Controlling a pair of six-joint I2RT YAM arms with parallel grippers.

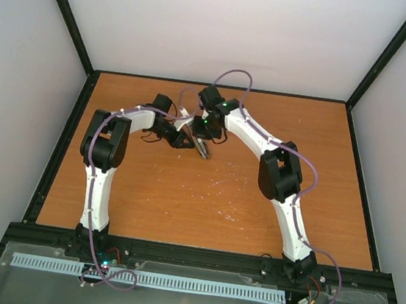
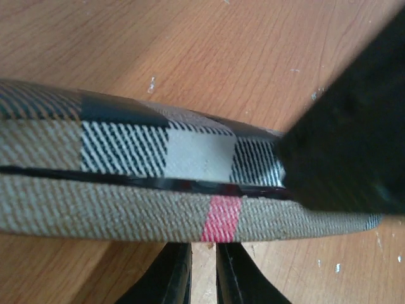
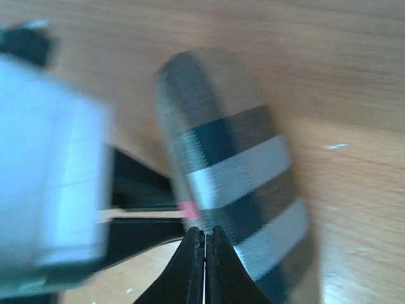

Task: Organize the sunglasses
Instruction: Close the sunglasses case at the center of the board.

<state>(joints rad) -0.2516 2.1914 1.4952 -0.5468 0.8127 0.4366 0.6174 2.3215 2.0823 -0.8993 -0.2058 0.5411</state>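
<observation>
Right end effector [image 3: 204, 239] is keeping its fingers shut, the tips reaching the side edge of the plaid case [image 3: 237, 171]. Just beside it, left end effector [image 2: 202, 259] is meeting the same edge at the red stripe with a narrow slit between its fingers; whether it is pinching the case cannot be told. The case is sitting closed at the far middle of the tabletop [image 1: 205, 197]. The sunglasses are showing in no view

Soft even light; right wrist view heavily blurred.
</observation>
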